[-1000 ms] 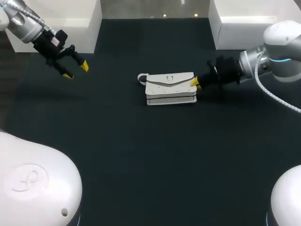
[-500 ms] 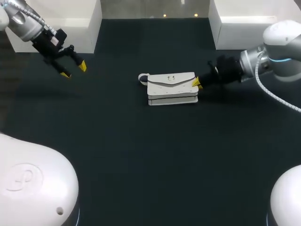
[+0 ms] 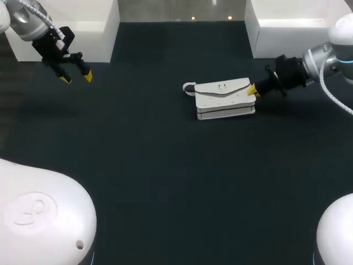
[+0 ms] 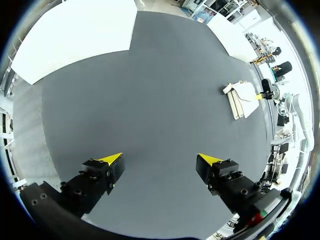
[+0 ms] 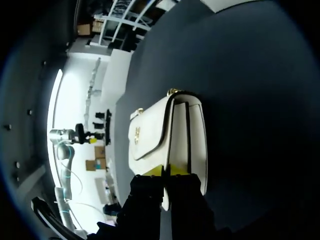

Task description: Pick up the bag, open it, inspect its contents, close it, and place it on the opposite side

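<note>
One white bag (image 3: 225, 100) is recorded on the dark table (image 3: 165, 182), lying flat in the far half and right of the middle. Its flap (image 3: 220, 89) is seen folded down, with a small gold clasp (image 3: 223, 86) at its centre, and a short loop (image 3: 189, 88) is noted at the bag's left end. The right gripper (image 3: 254, 91) is found at the bag's right end, low over the table. In the right wrist view its yellow fingertips (image 5: 153, 171) are seen drawn close together, with an edge of the bag (image 5: 165, 135) pinched between them. Whether the flap alone or the whole end is gripped cannot be settled, the contact being partly hidden by the fingers. The left gripper (image 3: 76, 77) is held above the far left corner of the table, well apart from the bag. In the left wrist view its fingers (image 4: 111, 161) are seen spread wide over the table surface, and the bag (image 4: 241, 99) is seen far ahead of them, off to one side
</note>
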You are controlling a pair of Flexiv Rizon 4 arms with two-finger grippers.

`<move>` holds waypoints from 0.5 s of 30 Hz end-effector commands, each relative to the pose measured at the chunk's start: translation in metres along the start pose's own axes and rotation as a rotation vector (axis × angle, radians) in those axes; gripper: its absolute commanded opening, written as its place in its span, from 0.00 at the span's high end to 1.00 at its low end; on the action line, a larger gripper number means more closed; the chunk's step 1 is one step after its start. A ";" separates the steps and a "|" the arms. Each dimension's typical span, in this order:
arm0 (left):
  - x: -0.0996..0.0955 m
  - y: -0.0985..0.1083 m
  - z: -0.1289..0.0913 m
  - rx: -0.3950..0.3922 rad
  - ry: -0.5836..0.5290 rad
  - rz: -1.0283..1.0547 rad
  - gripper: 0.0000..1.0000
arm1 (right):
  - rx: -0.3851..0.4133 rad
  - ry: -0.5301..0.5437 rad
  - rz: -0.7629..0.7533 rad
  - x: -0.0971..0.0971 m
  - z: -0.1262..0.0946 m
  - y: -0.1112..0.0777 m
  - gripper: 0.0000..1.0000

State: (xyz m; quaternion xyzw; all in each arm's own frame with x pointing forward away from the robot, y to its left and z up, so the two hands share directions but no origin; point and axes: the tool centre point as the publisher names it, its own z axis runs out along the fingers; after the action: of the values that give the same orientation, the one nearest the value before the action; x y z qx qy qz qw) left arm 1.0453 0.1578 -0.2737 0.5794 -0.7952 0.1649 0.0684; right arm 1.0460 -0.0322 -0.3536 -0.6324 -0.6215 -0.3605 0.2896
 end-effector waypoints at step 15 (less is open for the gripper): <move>-0.027 0.001 -0.009 0.031 -0.112 0.017 0.00 | -0.009 0.056 -0.007 -0.083 -0.103 0.059 1.00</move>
State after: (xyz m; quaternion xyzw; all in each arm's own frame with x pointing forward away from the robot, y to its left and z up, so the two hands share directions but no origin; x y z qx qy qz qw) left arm 1.0526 0.1857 -0.2743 0.5821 -0.7992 0.1487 0.0170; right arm 1.0903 -0.1541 -0.3587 -0.6373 -0.6088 -0.3858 0.2728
